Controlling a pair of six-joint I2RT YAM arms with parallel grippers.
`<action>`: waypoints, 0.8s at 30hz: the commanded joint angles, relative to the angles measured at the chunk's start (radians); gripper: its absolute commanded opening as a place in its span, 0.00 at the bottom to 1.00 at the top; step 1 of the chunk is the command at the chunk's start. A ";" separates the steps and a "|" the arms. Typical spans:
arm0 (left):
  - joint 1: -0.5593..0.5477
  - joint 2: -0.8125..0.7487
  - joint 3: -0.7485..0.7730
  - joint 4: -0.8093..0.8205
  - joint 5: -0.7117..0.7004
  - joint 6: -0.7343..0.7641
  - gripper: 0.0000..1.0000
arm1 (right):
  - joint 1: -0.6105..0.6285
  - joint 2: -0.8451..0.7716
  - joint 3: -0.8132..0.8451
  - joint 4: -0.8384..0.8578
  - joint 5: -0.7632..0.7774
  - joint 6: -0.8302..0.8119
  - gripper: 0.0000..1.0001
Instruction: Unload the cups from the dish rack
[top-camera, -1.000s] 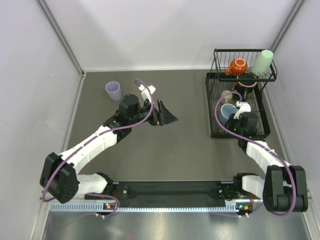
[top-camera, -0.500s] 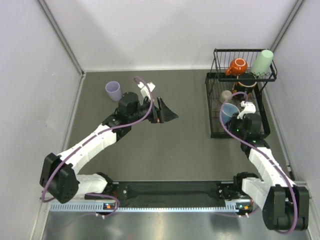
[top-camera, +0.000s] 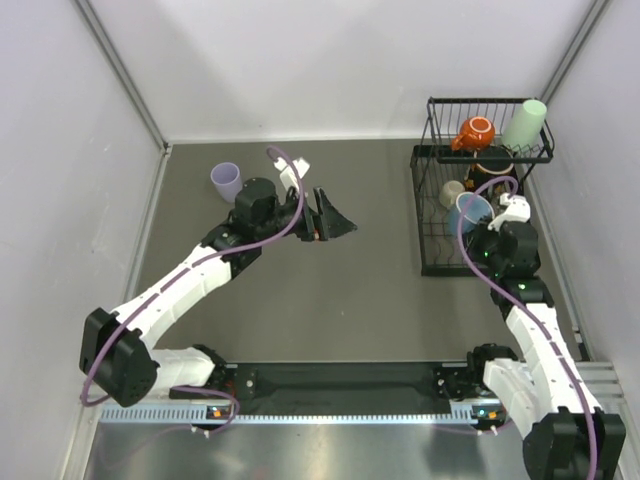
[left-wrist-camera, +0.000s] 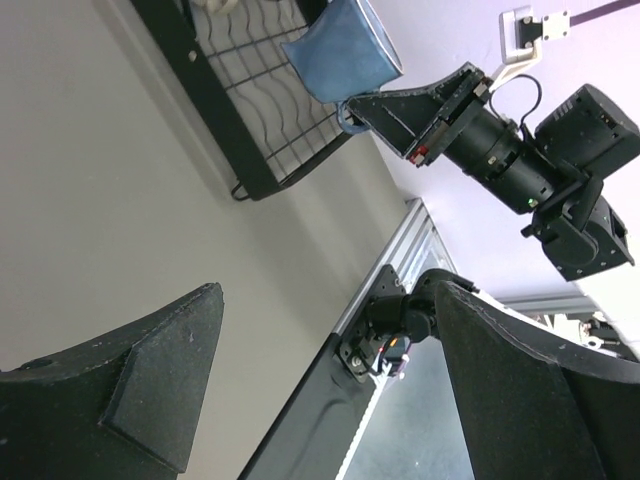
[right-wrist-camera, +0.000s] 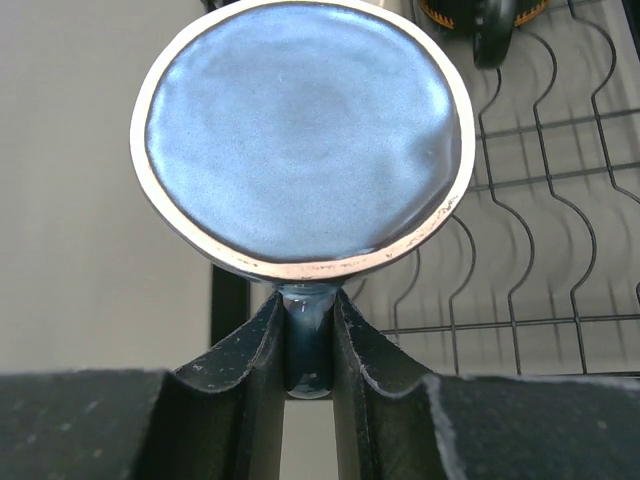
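Observation:
The black wire dish rack stands at the far right. My right gripper is shut on the handle of the blue mug, which hangs above the rack's lower tier. In the right wrist view both fingers pinch the handle under the mug's mouth, with the gripper over the rack's left edge. A small beige mug and a black mug sit in the rack. An orange mug and a pale green tumbler rest in the raised basket. My left gripper hangs open and empty at mid-table.
A lavender tumbler stands upright on the table at the far left, just behind my left arm. White walls close in on three sides. The left wrist view looks across at the blue mug and the rack.
My right gripper has lifted the blue mug out of the rack's lower tier and drawn it up and to the right. The left arm has drifted slightly toward the back.

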 joint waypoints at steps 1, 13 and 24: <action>-0.003 -0.022 0.055 0.012 0.003 0.011 0.92 | -0.007 -0.055 0.092 0.038 -0.038 0.053 0.00; -0.003 -0.013 -0.006 0.138 0.090 -0.118 0.93 | 0.048 -0.129 0.044 0.218 -0.281 0.323 0.00; -0.003 0.083 -0.183 0.693 0.205 -0.445 0.92 | 0.373 -0.103 -0.048 0.580 -0.220 0.590 0.00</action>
